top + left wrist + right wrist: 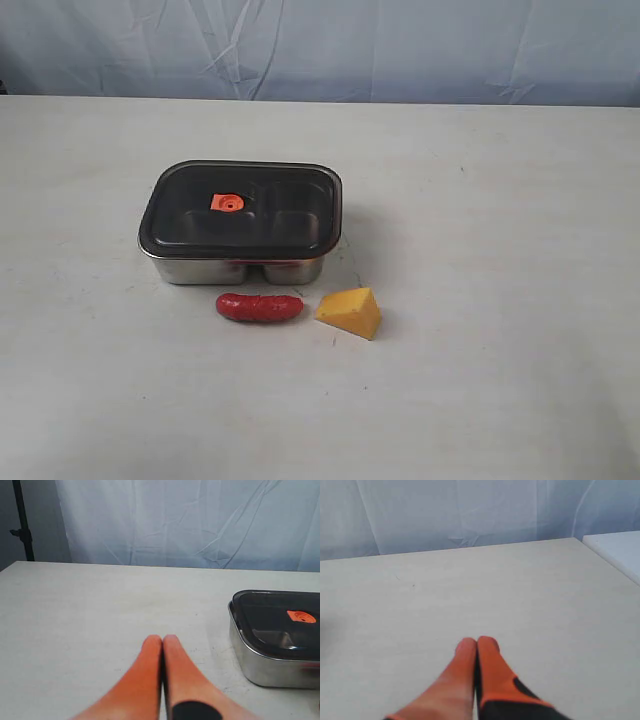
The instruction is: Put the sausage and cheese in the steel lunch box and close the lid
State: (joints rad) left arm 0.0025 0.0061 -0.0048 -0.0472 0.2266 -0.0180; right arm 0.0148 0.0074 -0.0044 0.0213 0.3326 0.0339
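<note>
Sausage (259, 307) — just beside the steel lunch box (200, 270), along its near wall; glossy, probably light and slippery, best pinched mid-length. Cheese (349, 312) — off the box's near corner; take its flat faces. Lid (240, 210) rests on the box. Left gripper (162, 639), right gripper (476, 641) — clenched, empty.

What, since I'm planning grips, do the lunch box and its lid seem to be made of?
Steel lunch box: polished metal, probably stainless steel; its wall is shiny with mirror-like reflections. Lid: dark, glossy, translucent plastic by the look; the box's inside shows dimly through it.
</note>
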